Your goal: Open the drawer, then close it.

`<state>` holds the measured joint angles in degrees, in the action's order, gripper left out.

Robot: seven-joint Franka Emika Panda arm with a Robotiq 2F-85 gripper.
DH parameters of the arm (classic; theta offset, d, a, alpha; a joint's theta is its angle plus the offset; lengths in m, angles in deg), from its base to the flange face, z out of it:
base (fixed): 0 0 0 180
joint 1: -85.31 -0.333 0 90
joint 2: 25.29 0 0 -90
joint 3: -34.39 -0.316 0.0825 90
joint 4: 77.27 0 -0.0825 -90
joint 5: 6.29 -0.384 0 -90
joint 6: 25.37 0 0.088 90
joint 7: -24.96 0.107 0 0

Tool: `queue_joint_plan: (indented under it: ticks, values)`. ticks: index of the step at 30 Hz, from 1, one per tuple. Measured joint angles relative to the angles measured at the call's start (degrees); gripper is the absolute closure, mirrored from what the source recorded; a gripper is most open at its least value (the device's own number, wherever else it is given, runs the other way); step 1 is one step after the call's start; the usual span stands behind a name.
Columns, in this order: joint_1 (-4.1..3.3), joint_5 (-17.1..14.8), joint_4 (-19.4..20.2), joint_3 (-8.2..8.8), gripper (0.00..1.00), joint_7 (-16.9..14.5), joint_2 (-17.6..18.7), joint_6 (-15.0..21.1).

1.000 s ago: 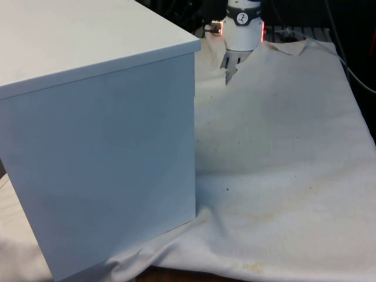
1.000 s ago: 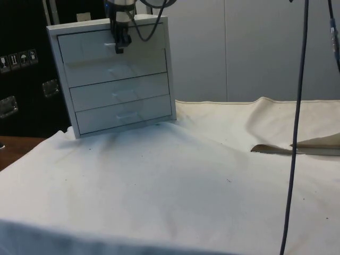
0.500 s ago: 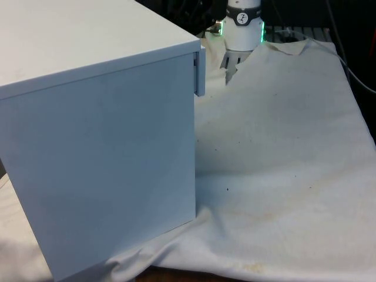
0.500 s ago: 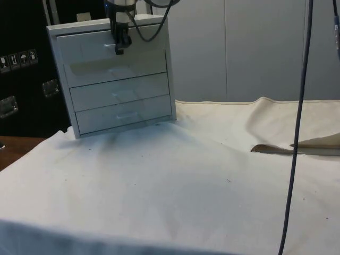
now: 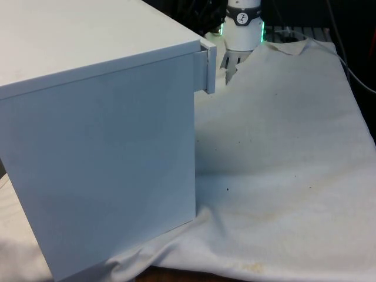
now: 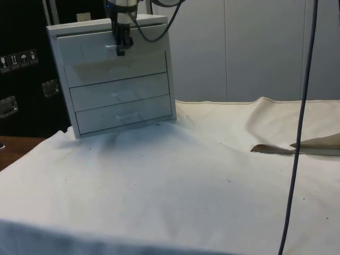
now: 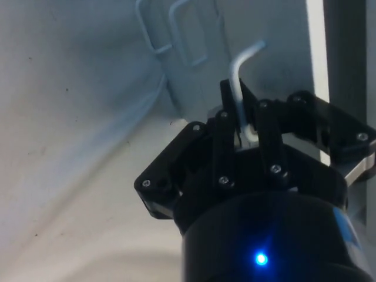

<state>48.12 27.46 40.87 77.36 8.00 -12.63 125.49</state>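
Wrist view's showing the pincer clamping the thin white handle of the top drawer, which is sitting partly pulled out right behind it, so I'd be pulling straight and level, no twisting.

Arm: white cylindrical links, black joint band. Gripper: black, silver screw heads; dark cables trailing above.
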Motion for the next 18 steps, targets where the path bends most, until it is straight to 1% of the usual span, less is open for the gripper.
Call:
queue_joint_plan:
  ticks: [4, 8, 18]
  values:
    - [-0.17, 1.8, 0.9, -0.57, 1.0, 1.9, -1.1, -0.5]
    - [-0.23, 2.9, 1.5, -0.97, 1.0, 3.0, -1.7, -0.8]
    - [-0.4, 5.4, 3.4, -1.83, 1.0, 4.6, -4.0, -1.3]
